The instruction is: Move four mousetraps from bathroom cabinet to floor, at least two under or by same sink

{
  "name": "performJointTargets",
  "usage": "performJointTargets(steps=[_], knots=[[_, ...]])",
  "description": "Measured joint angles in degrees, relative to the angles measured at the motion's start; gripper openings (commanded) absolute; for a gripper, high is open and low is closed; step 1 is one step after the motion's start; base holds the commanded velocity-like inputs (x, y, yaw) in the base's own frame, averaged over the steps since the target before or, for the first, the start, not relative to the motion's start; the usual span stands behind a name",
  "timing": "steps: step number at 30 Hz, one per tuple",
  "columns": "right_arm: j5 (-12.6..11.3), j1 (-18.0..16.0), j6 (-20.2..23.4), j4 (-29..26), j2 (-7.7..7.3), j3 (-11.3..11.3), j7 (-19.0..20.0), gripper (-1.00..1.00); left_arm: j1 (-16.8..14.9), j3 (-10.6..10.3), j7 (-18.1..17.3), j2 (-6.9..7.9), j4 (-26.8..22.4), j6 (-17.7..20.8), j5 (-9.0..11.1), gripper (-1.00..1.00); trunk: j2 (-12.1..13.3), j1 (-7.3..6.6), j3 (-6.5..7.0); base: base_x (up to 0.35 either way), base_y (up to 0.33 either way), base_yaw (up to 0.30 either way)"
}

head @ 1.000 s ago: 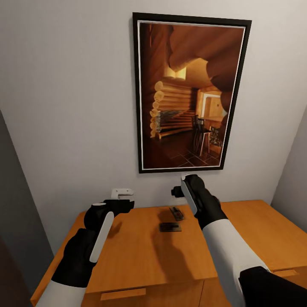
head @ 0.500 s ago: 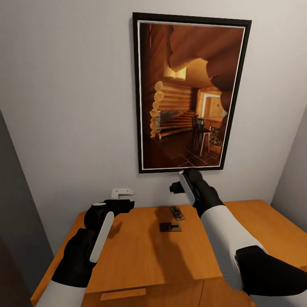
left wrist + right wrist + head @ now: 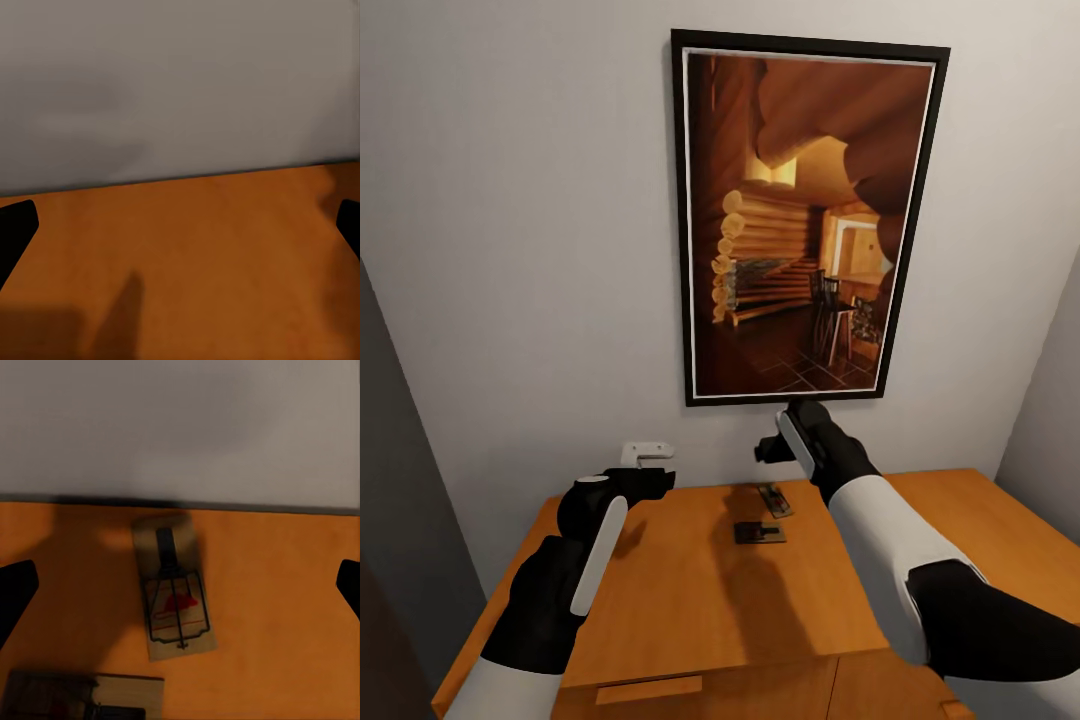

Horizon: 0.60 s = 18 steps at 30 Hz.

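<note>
Two mousetraps lie on the orange-brown cabinet (image 3: pixel 680 610) top near the back wall. One mousetrap (image 3: pixel 774 499) (image 3: pixel 176 596) is angled, with dark wire and a red mark on its tan board. The other mousetrap (image 3: pixel 760 532) (image 3: pixel 82 697) lies a little nearer the front. My right gripper (image 3: pixel 768 449) hovers open above the angled trap, its dark fingers (image 3: pixel 15 589) spread wide to either side. My left gripper (image 3: pixel 648 482) is open over bare cabinet top at the left, its fingers (image 3: pixel 13 225) apart with nothing between them.
A large framed picture (image 3: pixel 805 220) of a log cabin hangs on the grey wall behind the cabinet. A white part of my left gripper shows just above the cabinet's back edge. A dark wall closes in at left and a pale grey one at right. A slim drawer handle (image 3: pixel 648 688) shows at the front.
My right gripper has risen slightly and shifted a little left above the traps, and its forearm has swung higher. The left arm and both traps have stayed put.
</note>
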Motion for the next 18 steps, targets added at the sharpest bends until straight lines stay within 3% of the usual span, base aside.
performJointTargets(steps=[12, 18], knots=[[-0.01, -0.75, 0.0, 3.87, 0.0, -0.07, 1.12, 1.0, 0.0, -0.03, 0.0, 0.0, 0.0, 0.01, 0.0, 1.0, 0.0, 0.0, 0.0, 0.0, 0.0, 0.0], [-0.01, -2.86, 0.0, 7.86, 0.0, -0.21, 1.42, 1.0, 0.0, -0.07, -0.02, -0.02, 0.0, 0.0, 0.0, 1.0, 0.0, 0.0, 0.0, 0.0, 0.0, 0.0]])
